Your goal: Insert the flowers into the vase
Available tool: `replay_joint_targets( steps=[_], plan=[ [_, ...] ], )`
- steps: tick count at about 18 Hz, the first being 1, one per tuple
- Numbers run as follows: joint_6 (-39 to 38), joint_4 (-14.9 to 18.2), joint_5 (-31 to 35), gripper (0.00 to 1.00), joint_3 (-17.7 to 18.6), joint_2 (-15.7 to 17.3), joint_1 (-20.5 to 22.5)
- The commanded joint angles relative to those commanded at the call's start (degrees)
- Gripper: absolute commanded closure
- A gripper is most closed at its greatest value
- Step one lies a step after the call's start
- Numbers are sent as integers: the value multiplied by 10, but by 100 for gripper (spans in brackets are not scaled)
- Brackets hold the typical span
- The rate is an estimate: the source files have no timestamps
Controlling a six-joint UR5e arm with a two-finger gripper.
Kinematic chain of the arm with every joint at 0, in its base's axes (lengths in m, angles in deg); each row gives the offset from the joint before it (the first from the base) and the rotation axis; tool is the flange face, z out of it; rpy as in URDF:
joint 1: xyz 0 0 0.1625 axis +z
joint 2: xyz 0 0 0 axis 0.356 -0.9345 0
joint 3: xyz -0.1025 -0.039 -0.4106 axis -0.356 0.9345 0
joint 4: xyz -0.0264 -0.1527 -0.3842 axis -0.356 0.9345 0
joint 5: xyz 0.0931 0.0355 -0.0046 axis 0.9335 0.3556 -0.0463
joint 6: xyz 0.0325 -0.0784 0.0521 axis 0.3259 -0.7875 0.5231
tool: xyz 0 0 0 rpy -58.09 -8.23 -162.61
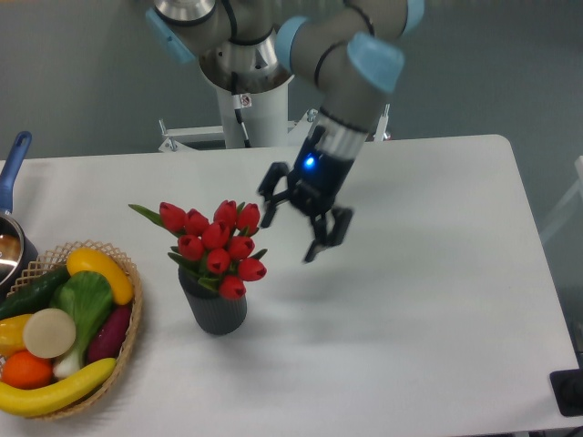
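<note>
Camera view: the gripper (pixel 293 229) hangs above the table (pixel 437 273), up and to the right of the vase (pixel 215 309), with its two fingers spread wide and nothing between them. The flowers (pixel 215 248) stand in the vase, stems down inside the mouth and the red heads fanned out above the rim, wider than the vase itself; a green leaf juts out to the upper left of the bunch. The bunch's long axis runs roughly upright, leaning a little, and the vase stands upright on the table. From the gripper, the flowers lie down and to the left, near but apart, with a clear gap between the nearer finger and the closest bloom. Judging by how things lie, the insertion looks done, and any coming move only needs to carry the gripper away from the vase without brushing the blooms. To the left of the vase sits a basket (pixel 127 319) of fruit, and farther left a pot (pixel 14 241) with a blue handle at the frame's edge. No brand, label or writing can be read anywhere.
</note>
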Motion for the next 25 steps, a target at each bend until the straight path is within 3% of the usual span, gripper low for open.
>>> replay_joint_targets(
  steps=[2,5,9,13,16,18,25],
  plan=[
    [0,16,8,0,-26,13,16],
    [29,88,76,0,-68,26,28],
    [177,200,178,0,-112,42,52],
    [305,247,184,0,-123,55,95],
    [400,297,230,0,-141,58,125],
    [438,315,230,0,-143,59,143],
    [449,316,228,0,-136,66,148]
  ],
)
